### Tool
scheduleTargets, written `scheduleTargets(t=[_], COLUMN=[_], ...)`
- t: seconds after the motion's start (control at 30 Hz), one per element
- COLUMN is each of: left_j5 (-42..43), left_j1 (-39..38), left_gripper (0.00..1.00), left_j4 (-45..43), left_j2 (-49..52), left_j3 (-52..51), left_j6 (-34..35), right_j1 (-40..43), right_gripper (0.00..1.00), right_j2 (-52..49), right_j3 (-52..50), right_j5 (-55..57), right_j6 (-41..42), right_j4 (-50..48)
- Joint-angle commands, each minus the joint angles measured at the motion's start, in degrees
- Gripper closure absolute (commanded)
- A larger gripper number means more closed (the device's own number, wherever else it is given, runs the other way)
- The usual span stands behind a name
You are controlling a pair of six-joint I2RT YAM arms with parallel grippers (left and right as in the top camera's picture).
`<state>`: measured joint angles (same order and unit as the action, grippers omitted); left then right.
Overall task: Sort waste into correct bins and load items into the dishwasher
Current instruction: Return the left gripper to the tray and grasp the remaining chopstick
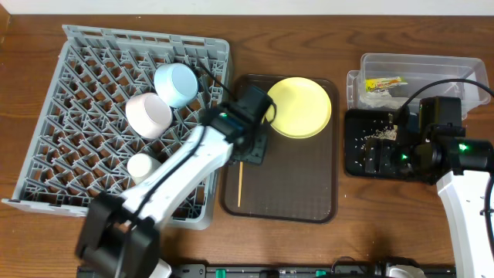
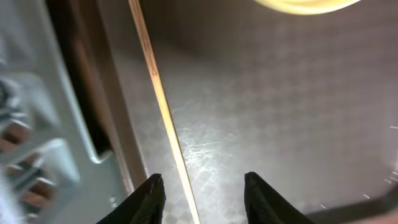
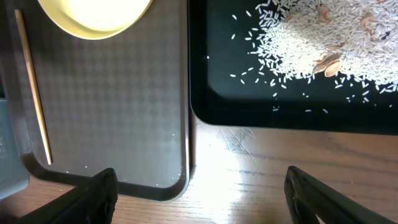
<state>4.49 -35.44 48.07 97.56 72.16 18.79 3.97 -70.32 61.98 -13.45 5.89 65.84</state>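
Observation:
A wooden chopstick (image 1: 240, 184) lies on the brown serving tray (image 1: 301, 193) near its left edge; it also shows in the left wrist view (image 2: 163, 109) and right wrist view (image 3: 34, 93). My left gripper (image 2: 202, 186) is open just above the chopstick, fingers either side of it. The yellow-green plate (image 1: 299, 106) sits at the tray's back. The blue bowl (image 1: 175, 83), pinkish bowl (image 1: 148, 114) and white cup (image 1: 143, 166) stand in the grey dish rack (image 1: 85, 93). Food scraps (image 3: 329, 37) lie in the black tray (image 1: 363, 150). The snack wrapper (image 1: 384, 83) and tissue (image 1: 378, 97) lie in the clear tub (image 1: 463, 69). My right gripper (image 3: 199, 186) is open and empty.
Bare wooden table shows in front of the serving tray and between it and the black tray (image 3: 261, 155). The right arm's body hangs over the black tray's right half.

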Motion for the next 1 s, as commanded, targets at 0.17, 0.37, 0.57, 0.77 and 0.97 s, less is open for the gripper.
scheduleTargets(t=[0.17,0.37,0.57,0.77,0.97], left_j5=[-2.6,-2.6,-2.3,-2.0,-2.0], left_j1=[0.0,0.0,0.0,0.0,0.1], left_gripper=[0.5,0.48,0.69,0.8,0.94], left_j4=[-2.3,-3.9,-4.0,-4.0,-3.4], left_j2=[10.4,15.0,18.1,18.2,17.9], left_j3=[0.0,0.0,0.0,0.0,0.0], left_j6=[6.6,6.6,6.6,6.6,6.5], right_j1=[0.4,0.4,0.4,0.4,0.4], right_gripper=[0.17,0.17,0.17,0.17,0.17], right_j2=[0.5,0.5,0.5,0.5,0.5], right_j3=[0.9,0.9,0.9,0.9,0.9], right_j5=[-0.1,-0.1,-0.1,-0.1,-0.1], right_j6=[0.3,0.3,0.3,0.3,0.2], right_j4=[0.2,0.2,0.2,0.2,0.4])
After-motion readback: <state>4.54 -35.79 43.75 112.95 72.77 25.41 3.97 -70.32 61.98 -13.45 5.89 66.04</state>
